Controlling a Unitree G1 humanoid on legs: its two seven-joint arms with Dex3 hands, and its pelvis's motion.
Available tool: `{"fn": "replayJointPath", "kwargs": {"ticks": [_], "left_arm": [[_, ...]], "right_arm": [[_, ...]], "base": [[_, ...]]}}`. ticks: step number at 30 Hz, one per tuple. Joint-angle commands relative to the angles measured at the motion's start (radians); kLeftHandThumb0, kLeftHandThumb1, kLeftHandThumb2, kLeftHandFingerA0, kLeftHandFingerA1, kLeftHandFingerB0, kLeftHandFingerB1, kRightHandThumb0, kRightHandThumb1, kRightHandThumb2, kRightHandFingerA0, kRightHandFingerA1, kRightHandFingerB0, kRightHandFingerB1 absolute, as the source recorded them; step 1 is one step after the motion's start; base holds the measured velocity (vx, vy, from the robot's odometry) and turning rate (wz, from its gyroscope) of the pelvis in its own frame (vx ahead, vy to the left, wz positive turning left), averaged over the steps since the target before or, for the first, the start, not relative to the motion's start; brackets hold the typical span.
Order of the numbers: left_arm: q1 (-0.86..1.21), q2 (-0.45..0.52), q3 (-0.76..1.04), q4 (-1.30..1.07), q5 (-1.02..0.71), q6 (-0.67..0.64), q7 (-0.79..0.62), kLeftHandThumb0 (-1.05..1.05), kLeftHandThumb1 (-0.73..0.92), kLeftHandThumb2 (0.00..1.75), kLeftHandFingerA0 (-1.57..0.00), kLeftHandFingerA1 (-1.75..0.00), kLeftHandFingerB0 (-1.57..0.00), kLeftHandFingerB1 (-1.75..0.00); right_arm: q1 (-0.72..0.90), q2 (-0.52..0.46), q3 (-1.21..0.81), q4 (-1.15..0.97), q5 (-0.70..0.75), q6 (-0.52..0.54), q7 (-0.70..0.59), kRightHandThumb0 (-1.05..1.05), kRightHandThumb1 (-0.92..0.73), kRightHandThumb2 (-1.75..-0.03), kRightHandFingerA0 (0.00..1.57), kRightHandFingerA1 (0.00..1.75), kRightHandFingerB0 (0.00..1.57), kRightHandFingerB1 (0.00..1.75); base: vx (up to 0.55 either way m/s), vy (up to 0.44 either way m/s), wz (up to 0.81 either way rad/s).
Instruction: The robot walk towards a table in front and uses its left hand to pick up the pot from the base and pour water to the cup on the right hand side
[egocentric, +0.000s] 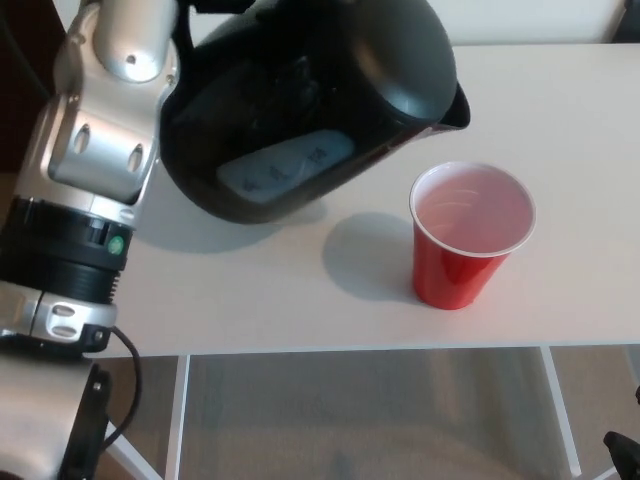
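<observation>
Pot (310, 100), black, lifted and tilted, spout toward the red cup (470, 235), off the table (560, 100). Held up by left arm (95, 170) coming in from picture left; left hand itself hidden behind pot and cut by top edge, so grip state cannot be told. Tilt likely set up for pouring; spout up-left of cup rim, not over it yet. No stream visible. Cup upright near table's front edge, little margin there. Open tabletop behind and right of cup. Right hand partly in view at lower right edge.
</observation>
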Motion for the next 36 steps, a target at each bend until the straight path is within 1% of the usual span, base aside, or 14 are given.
{"fn": "replayJointPath", "kwargs": {"ticks": [1,4,7,8,10,11,13,14,18,26,29,30,35,36], "left_arm": [[-0.048,0.018,-0.006,-0.037,0.039,-0.066,0.02,-0.15,0.57,0.54,-0.82,-1.75,-0.61,-1.75],[-0.057,0.024,-0.028,-0.04,0.067,-0.099,0.025,-0.16,0.56,0.55,-0.88,-1.75,-0.68,-1.69],[-0.061,0.028,-0.036,-0.042,0.074,-0.102,0.019,-0.16,0.56,0.54,-0.88,-1.75,-0.68,-1.69],[-0.063,0.039,-0.054,-0.044,0.095,-0.112,0.017,-0.26,0.53,0.63,-1.03,-1.56,-0.83,-1.36],[-0.065,0.047,-0.068,-0.049,0.108,-0.113,0.011,-0.27,0.54,0.62,-1.02,-1.58,-0.81,-1.39],[-0.066,0.051,-0.075,-0.05,0.114,-0.121,0.01,-0.2,0.55,0.58,-0.98,-1.61,-0.81,-1.48],[-0.067,0.054,-0.079,-0.05,0.115,-0.125,0.011,-0.2,0.55,0.58,-0.98,-1.61,-0.81,-1.48],[-0.07,0.062,-0.095,-0.035,0.137,-0.179,0.038,-0.18,0.56,0.54,-0.91,-1.75,-0.66,-1.68],[-0.072,0.077,-0.116,-0.02,0.171,-0.25,0.066,-0.15,0.57,0.54,-0.83,-1.75,-0.6,-1.75],[-0.082,0.14,-0.188,0.018,0.274,-0.397,0.121,-0.2,0.59,0.56,-0.85,-1.75,-0.63,-1.75],[-0.086,0.145,-0.193,0.028,0.279,-0.414,0.127,-0.2,0.59,0.56,-0.85,-1.75,-0.63,-1.75],[-0.098,0.155,-0.21,0.044,0.308,-0.441,0.15,-0.23,0.58,0.56,-0.85,-1.75,-0.65,-1.74],[-0.116,0.168,-0.236,0.076,0.354,-0.476,0.199,-0.23,0.59,0.57,-0.86,-1.75,-0.64,-1.75],[-0.137,0.183,-0.258,0.107,0.384,-0.518,0.225,-0.21,0.59,0.57,-0.87,-1.75,-0.63,-1.75]], "right_arm": [[-0.007,-0.019,0.001,0.007,-0.011,-0.014,0.001,-0.05,-0.52,-0.93,0.32,0.57,0.22,0.52],[-0.005,-0.02,0.005,0.001,-0.015,-0.018,0.003,-0.06,-0.51,-0.92,0.3,0.57,0.23,0.52],[-0.008,-0.019,0.007,0.0,-0.018,-0.018,-0.002,-0.06,-0.5,-0.92,0.31,0.57,0.24,0.53],[-0.011,-0.019,0.007,-0.002,-0.019,-0.019,-0.002,-0.09,-0.72,-0.61,0.41,0.46,0.35,0.4],[-0.013,-0.02,0.009,-0.005,-0.022,-0.018,-0.004,-0.09,-0.72,-0.61,0.41,0.46,0.35,0.4],[-0.015,-0.018,0.006,-0.008,-0.015,-0.011,-0.002,-0.07,-0.73,-0.61,0.41,0.45,0.34,0.4],[-0.016,-0.018,0.005,-0.01,-0.013,-0.008,-0.001,-0.07,-0.73,-0.61,0.41,0.45,0.34,0.4],[-0.02,-0.019,0.006,-0.013,-0.012,-0.011,0.004,-0.05,-0.52,-0.93,0.27,0.56,0.18,0.51],[-0.019,-0.015,0.005,-0.026,-0.013,-0.006,-0.007,-0.04,-0.51,-0.93,0.32,0.58,0.2,0.51],[-0.027,-0.018,0.003,-0.014,-0.01,-0.01,0.002,-0.04,-0.51,-0.93,0.34,0.59,0.17,0.5],[-0.027,-0.018,0.004,-0.015,-0.013,-0.009,-0.002,-0.04,-0.51,-0.93,0.34,0.59,0.17,0.5],[-0.029,-0.019,0.004,-0.009,-0.015,-0.016,-0.002,-0.05,-0.5,-0.92,0.29,0.57,0.19,0.51],[-0.03,-0.016,-0.005,-0.011,0.003,-0.012,0.012,-0.04,-0.5,-0.92,0.32,0.59,0.21,0.53],[-0.029,-0.019,0.007,-0.021,-0.019,-0.015,-0.004,-0.05,-0.51,-0.93,0.31,0.58,0.21,0.52]], "base": [[0.0,0.0,0.0],[0.0,0.0,0.0],[0.0,0.0,0.0],[0.0,0.0,0.0],[0.0,0.0,0.0],[0.0,0.0,0.0],[0.0,0.0,0.0],[0.0,0.0,0.0],[0.0,0.0,0.0],[0.0,0.0,0.0],[0.0,0.0,0.0],[0.0,0.0,0.0],[0.0,0.0,0.0],[0.0,0.0,0.0]]}}
